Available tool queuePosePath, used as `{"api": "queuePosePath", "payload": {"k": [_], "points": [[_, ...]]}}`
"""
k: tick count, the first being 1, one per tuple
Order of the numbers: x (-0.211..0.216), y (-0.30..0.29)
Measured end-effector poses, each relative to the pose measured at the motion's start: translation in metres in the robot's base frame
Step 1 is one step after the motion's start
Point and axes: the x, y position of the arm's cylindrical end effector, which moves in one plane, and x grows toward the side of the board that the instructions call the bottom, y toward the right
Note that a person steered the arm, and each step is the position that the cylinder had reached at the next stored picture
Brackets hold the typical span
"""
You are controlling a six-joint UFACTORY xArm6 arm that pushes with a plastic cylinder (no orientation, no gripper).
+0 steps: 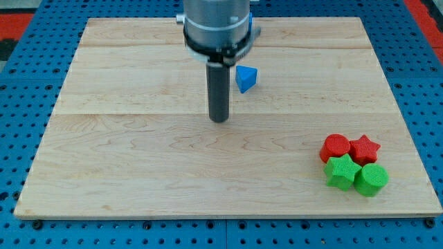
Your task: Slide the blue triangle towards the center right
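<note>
The blue triangle [246, 78] lies on the wooden board [138, 173], a little above the middle and slightly right of centre. My tip [219, 120] is the lower end of the dark rod, below and to the left of the blue triangle, a short gap apart from it. The rod's upper body hides the board just left of the triangle.
A cluster of blocks sits at the view's lower right: a red round block [336, 146], a red star [365, 148], a green star [340, 171] and a green round block [372, 180], all touching. A blue pegboard [28, 83] surrounds the board.
</note>
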Motion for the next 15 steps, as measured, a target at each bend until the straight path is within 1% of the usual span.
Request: {"api": "queuePosePath", "payload": {"k": [1,2,3,4,5,6,7,8,10,11,14,15], "points": [[-0.043,0.001],[-0.058,0.020],[-0.079,0.084],[-0.087,0.108],[-0.098,0.099],[-0.140,0.152],[-0.151,0.218],[-0.150,0.235],[-0.174,0.140],[-0.160,0.148],[-0.104,0.218],[-0.099,0.230]]}}
